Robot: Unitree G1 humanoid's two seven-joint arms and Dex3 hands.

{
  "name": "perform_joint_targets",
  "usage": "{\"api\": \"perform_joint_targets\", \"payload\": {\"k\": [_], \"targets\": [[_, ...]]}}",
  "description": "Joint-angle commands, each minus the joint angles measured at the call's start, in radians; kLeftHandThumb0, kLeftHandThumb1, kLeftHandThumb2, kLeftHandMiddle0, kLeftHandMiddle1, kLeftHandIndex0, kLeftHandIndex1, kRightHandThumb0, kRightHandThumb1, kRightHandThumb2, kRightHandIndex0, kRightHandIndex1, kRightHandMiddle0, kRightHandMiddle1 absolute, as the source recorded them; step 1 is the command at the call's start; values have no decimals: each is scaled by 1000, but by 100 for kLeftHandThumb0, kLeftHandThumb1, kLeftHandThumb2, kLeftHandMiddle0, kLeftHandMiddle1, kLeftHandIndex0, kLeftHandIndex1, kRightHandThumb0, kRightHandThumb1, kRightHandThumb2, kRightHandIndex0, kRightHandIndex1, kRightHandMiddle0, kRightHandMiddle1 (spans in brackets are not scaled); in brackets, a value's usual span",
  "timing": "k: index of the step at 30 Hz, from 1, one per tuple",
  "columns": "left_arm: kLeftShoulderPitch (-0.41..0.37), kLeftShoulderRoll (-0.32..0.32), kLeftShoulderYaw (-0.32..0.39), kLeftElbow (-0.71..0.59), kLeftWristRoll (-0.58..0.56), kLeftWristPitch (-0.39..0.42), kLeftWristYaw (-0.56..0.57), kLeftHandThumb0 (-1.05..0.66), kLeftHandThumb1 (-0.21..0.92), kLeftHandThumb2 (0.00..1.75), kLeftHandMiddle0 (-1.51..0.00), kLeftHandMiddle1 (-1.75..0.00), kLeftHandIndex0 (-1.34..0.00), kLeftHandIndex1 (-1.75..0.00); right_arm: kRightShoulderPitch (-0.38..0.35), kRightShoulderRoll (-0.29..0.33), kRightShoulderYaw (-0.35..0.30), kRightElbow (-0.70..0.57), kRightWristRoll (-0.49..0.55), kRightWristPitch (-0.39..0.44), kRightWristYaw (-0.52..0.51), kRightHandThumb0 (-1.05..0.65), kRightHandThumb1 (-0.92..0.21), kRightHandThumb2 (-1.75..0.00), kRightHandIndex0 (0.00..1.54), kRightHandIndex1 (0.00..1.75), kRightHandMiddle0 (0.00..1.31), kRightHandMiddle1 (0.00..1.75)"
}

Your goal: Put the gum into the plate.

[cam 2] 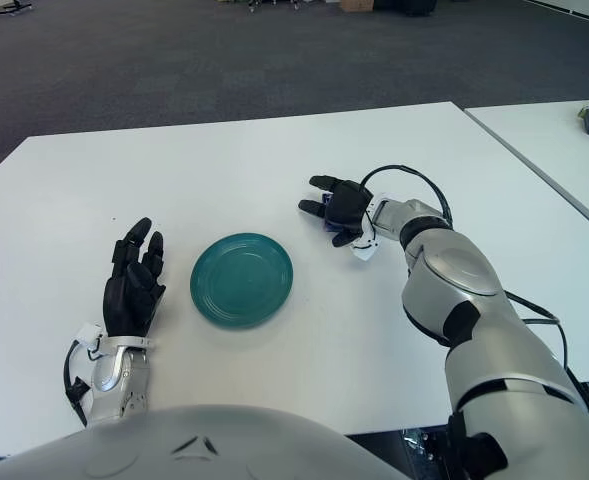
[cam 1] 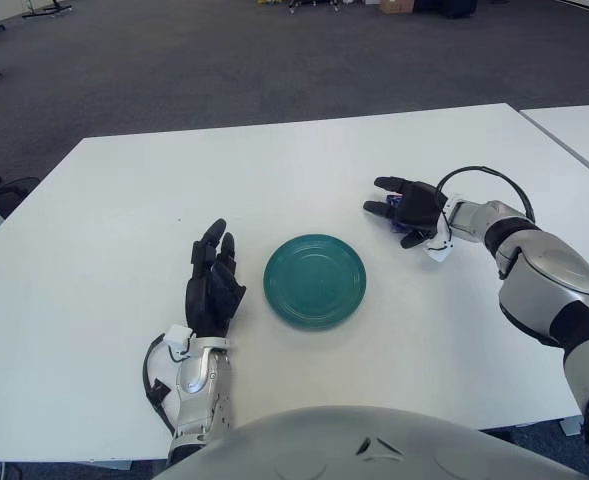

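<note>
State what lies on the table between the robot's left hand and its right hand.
The green plate lies between them, nearer the open left hand. Between the plate and the right hand, only bare white table shows. Both eye views show this.

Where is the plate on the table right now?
The green plate sits near the middle of the white table, between the two hands: the left hand is just to its left, the right hand beyond it to the right.
</note>
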Motion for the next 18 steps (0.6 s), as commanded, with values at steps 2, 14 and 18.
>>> {"api": "perform_joint_targets", "payload": {"k": [2, 14, 18], "targets": [[60, -73, -1, 88, 6, -9, 16, -94, 92, 91, -18, 0, 0, -60, -10, -16, 9, -13, -16, -19, -38, -105, -92, -75, 7, 1, 2, 4], [22, -68, 16, 130, -34, 2, -18, -94, 92, 91, -19, -1, 0, -61, -35, -34, -109, -28, 99, -152, 86, -105, -92, -71, 11, 0, 0, 17], [15, -70, 18, 134, -48, 6, -29, -93, 92, 91, -19, -1, 0, -61, -15, -32, -161, -27, 149, -158, 176, -105, -92, -70, 11, 0, 0, 20]]}}
